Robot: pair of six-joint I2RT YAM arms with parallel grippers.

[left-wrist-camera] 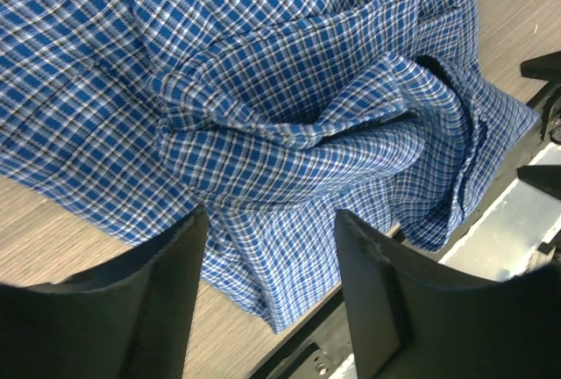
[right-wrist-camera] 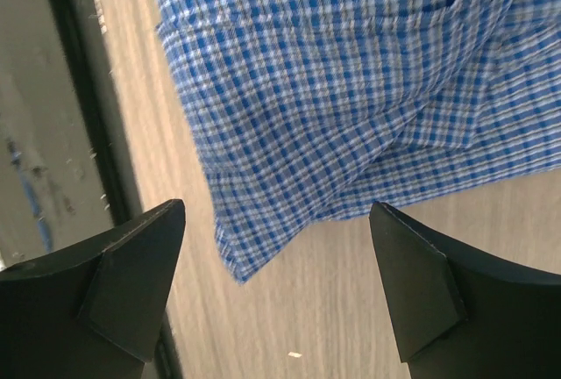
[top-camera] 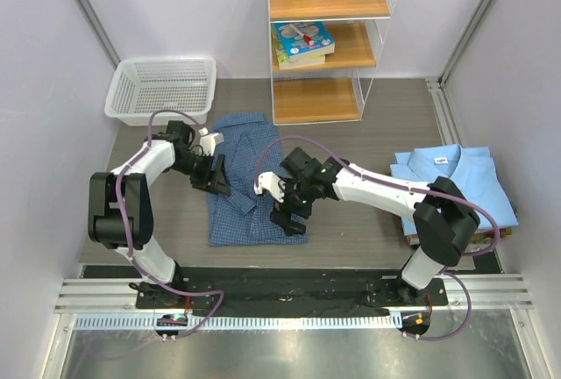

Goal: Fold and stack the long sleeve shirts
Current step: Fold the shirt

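The dark blue checked shirt [top-camera: 241, 217] lies partly folded and rumpled in the middle of the table. My left gripper [top-camera: 217, 182] hovers over its left edge, open; in the left wrist view the bunched cloth [left-wrist-camera: 263, 89] lies under and between the fingers [left-wrist-camera: 166, 291], not pinched. My right gripper [top-camera: 287, 212] is at the shirt's near right corner, open wide. In the right wrist view that corner [right-wrist-camera: 237, 261] sits flat on the table between the spread fingertips [right-wrist-camera: 421, 282]. The light blue shirt [top-camera: 456, 177], folded with its white neck label up, rests at the right.
A white mesh basket [top-camera: 162, 89] stands at the back left. A wooden shelf unit [top-camera: 324, 46] with books and small items is at the back centre. The black base strip [top-camera: 263, 287] runs along the near edge. The light blue shirt lies on something flat [top-camera: 478, 240].
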